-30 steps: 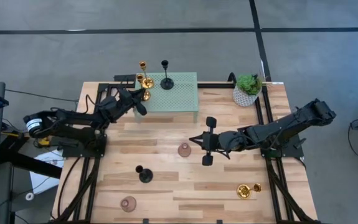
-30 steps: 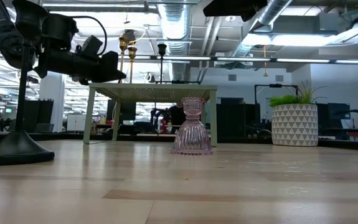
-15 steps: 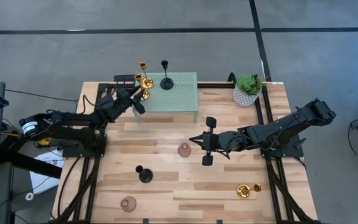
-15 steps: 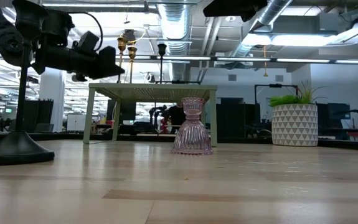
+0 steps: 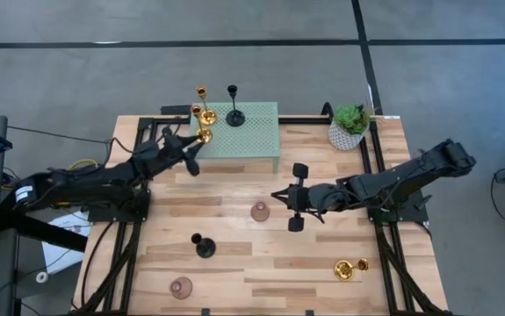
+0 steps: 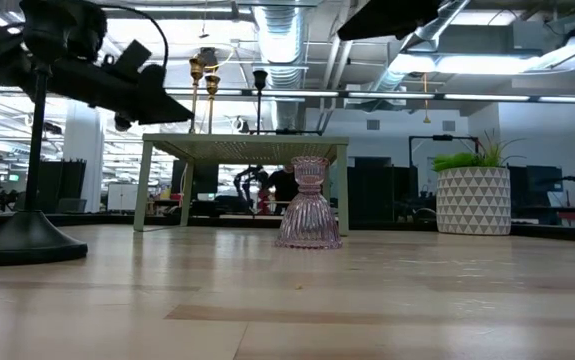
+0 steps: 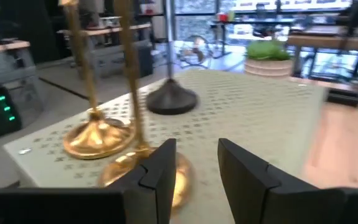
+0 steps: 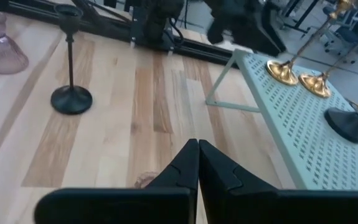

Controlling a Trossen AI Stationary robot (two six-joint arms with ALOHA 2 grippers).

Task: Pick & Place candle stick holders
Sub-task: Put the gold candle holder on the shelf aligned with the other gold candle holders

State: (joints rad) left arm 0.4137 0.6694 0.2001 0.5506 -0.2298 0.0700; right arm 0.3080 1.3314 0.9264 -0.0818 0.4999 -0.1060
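Observation:
A pale green perforated stand [image 5: 248, 132] at the table's far side carries two gold candle stick holders [image 5: 206, 115] [image 5: 204, 134] and a black one [image 5: 234, 117], each upright on its round base. My left gripper [image 5: 191, 155] is open and empty just off the stand's left near corner; in the left wrist view [image 7: 194, 163] the nearer gold base [image 7: 129, 168] shows behind one finger. My right gripper [image 5: 275, 196] is shut and empty, right of a pink glass holder [image 5: 260, 211] standing at the table's middle.
A black holder [image 5: 204, 247] and a second pink glass holder [image 5: 180, 287] stand near the table's near left. A gold holder [image 5: 349, 269] stands upright at the near right. A potted plant [image 5: 349, 125] stands at the far right.
My left gripper has drawn back from the stand toward the table's left and near edges, away from the nearer gold holder. That holder stays upright on the stand.

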